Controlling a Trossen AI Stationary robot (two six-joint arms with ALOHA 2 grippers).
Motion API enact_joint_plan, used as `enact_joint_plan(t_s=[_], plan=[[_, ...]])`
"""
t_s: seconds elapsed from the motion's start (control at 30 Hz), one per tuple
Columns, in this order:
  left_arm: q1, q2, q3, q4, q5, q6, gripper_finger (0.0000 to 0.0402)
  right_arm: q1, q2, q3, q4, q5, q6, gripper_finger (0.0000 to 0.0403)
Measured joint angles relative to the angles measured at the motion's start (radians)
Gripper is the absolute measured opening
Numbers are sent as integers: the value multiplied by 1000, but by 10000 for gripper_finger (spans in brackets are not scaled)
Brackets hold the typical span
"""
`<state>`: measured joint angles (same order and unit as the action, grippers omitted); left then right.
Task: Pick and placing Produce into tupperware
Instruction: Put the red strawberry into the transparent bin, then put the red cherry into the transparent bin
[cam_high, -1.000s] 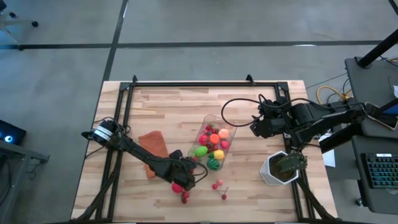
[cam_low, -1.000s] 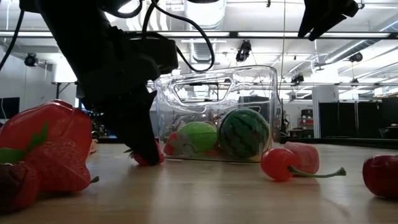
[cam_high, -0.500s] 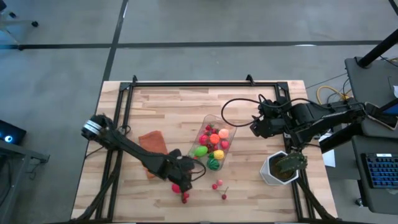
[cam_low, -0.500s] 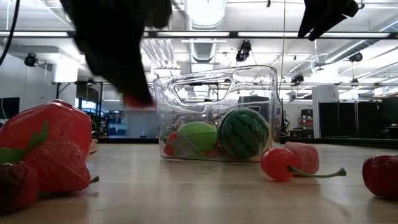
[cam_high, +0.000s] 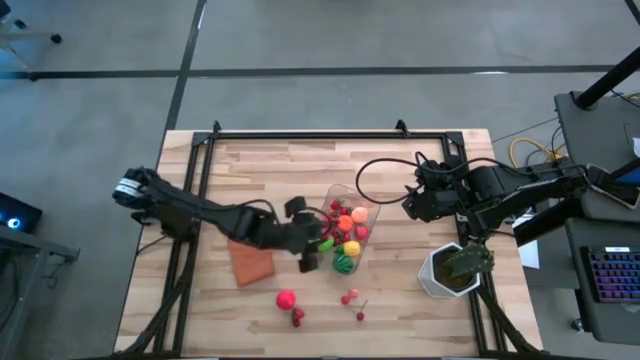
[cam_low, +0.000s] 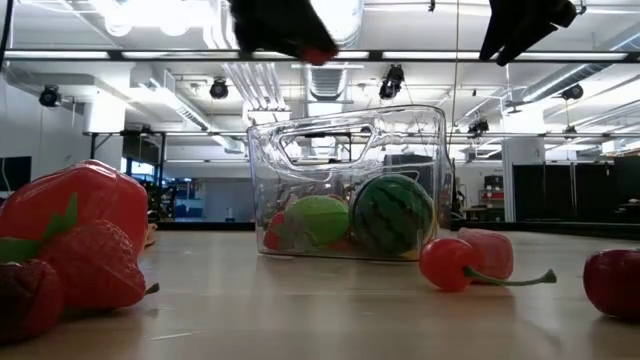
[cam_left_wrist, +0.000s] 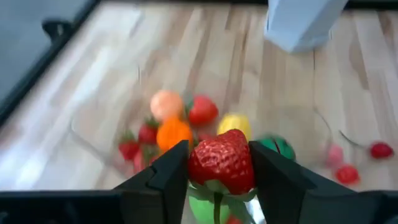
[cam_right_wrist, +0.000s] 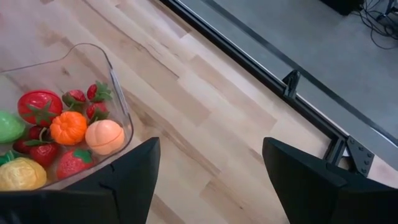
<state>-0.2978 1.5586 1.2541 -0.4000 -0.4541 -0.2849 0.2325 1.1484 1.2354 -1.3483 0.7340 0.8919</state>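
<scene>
Fingers (cam_left_wrist: 168, 177) of left gripper (cam_left_wrist: 219, 180) clamp strawberry (cam_left_wrist: 221, 163); right fingers (cam_right_wrist: 140, 168) spread wide.

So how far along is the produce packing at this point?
Well under way. The tupperware already holds a good pile, including a green watermelon and an orange. In hand: the left pincer grips a strawberry above the container. The right pincer waits open beside it. Left: several red pieces on the table, with cherries nearby.
</scene>
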Motion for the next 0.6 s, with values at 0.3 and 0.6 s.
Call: enact_joint_plan(t_s=[0.3, 0.6], plan=[[87, 114, 13, 68, 39, -107, 253, 1, 0, 0, -8, -46, 24, 276], [17, 27, 16, -75, 93, -306, 310, 1, -1, -4, -9, -80, 6, 276]])
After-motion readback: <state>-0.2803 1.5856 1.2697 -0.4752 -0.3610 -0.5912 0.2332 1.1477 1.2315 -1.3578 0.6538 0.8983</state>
